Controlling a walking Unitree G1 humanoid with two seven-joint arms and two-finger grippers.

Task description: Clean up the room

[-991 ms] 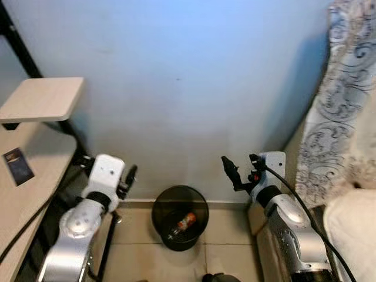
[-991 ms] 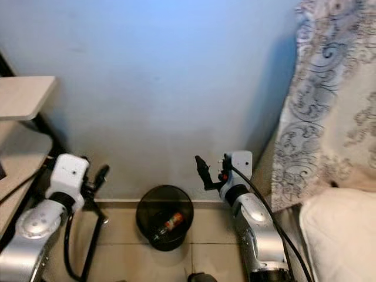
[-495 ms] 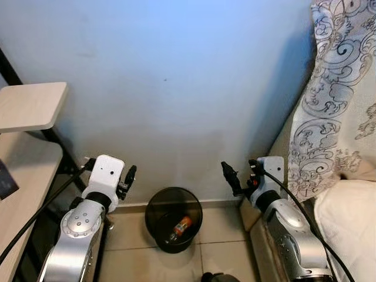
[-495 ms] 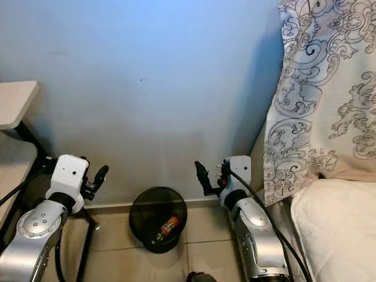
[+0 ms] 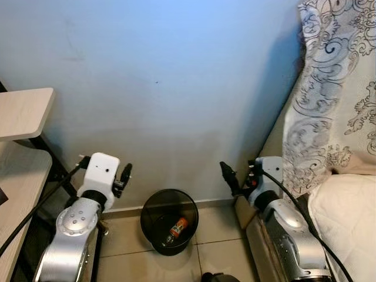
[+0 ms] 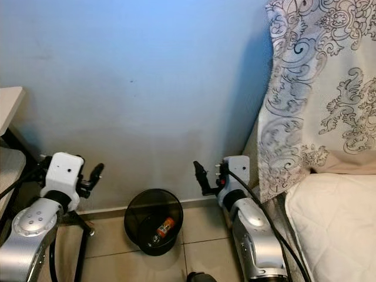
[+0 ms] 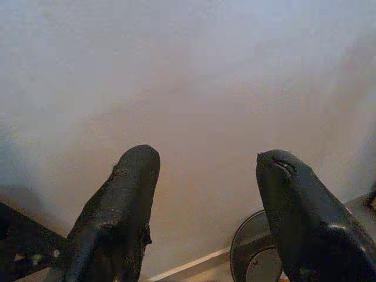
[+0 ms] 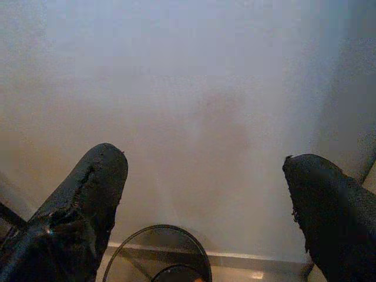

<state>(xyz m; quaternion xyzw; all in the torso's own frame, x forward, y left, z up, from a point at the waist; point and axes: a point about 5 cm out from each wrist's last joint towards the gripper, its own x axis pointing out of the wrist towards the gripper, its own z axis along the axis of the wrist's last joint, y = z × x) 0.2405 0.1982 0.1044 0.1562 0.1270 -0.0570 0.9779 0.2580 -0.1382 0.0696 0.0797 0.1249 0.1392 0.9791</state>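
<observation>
Camera now further right; 2 empty, spread grippers, left gripper [image 5: 124, 176] and right gripper [image 5: 228, 176], above 1 bin [image 5: 169, 228] with 1 bottle [image 5: 176, 226].

A pale blue wall [image 5: 176, 88] is standing behind a black bin [image 5: 169, 228] holding an orange-labelled bottle [image 5: 176, 226]. Beige tiles [image 5: 217, 235] are covering the floor. A white cloth [image 5: 329, 100] is showing grey swirling scrollwork. The desk [image 5: 20, 111] is looking light wood.

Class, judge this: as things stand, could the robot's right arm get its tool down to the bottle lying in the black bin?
Probably yes. The right tool is open, holds nothing, and hangs beside and above the bin, whose top is uncovered. The bottle lies deep inside, though, so the arm must reach well down.
</observation>
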